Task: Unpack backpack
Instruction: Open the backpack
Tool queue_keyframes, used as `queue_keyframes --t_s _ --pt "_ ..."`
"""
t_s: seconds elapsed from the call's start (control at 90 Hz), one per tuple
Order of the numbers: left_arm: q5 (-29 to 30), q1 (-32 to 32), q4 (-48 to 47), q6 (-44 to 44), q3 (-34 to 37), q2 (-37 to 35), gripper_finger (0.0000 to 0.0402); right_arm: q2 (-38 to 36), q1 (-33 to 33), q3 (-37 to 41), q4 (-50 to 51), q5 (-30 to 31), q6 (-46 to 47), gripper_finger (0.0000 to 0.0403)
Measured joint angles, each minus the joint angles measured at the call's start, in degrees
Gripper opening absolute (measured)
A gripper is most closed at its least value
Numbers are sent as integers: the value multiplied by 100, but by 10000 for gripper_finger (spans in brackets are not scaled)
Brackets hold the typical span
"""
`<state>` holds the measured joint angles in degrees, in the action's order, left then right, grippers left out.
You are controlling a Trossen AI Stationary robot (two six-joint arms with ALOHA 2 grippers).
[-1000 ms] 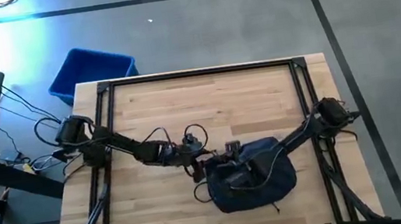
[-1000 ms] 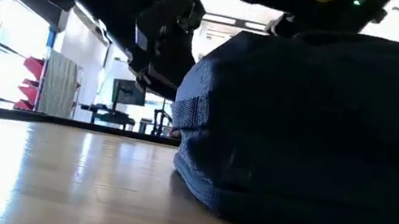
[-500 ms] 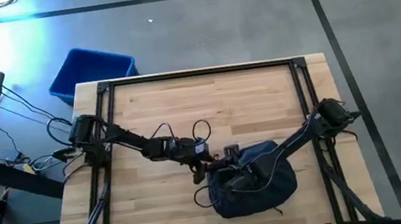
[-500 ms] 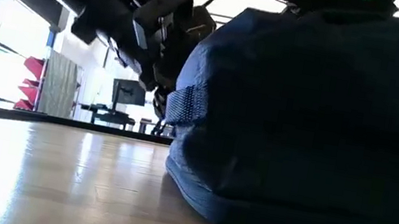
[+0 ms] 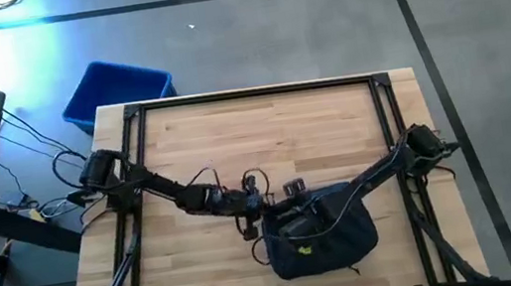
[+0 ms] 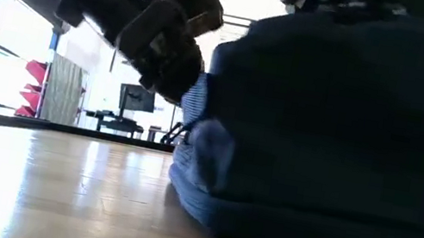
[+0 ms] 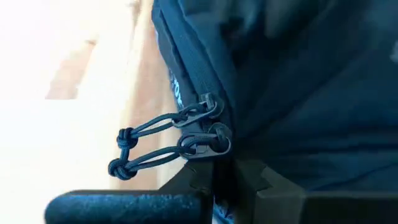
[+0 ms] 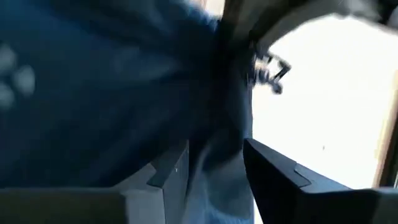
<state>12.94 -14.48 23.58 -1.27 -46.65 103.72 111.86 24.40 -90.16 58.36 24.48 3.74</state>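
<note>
The soft dark navy fabric backpack [image 5: 324,239] lies on the light wooden table [image 5: 265,137], near its front edge. The left gripper [image 7: 214,186] pinches the bag's fabric edge, just by two zip pulls with black cords [image 7: 168,140]. The right gripper [image 8: 214,171] is open around a fold of the same bag — both arms meet at its top.

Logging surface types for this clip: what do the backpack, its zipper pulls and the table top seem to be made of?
The backpack: soft dark navy woven fabric, matte; it sags and creases. The zipper pulls: thin dark cord knotted at the ends, looped through dark sliders, metal or plastic, hard to say. The table: pale wood in jointed strips, visible grain, slight sheen, probably sealed, in a dark frame.
</note>
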Motion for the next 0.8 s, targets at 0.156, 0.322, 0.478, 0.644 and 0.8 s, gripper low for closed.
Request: queue_keyframes --t_s 0.156,0.322,0.478,0.644,0.8 --pt "1113 -416 -43 1078 0 -15 2 -339 -579 133 -160 -511 -181 142" --pt "2273 -681 -6 1689 7 -13 1 -591 -1195 422 -1339 -1784 50 142" --pt "2587 -744 -2 1876 11 -13 1 -560 -1413 799 -2049 -2174 389 142" --pt "2619 -745 17 1890 11 -13 1 -556 -1425 1280 -3042 -2165 634 142" --pt "2628 -745 34 1890 11 -13 0 -556 -1424 1525 -3568 -2150 782 140"
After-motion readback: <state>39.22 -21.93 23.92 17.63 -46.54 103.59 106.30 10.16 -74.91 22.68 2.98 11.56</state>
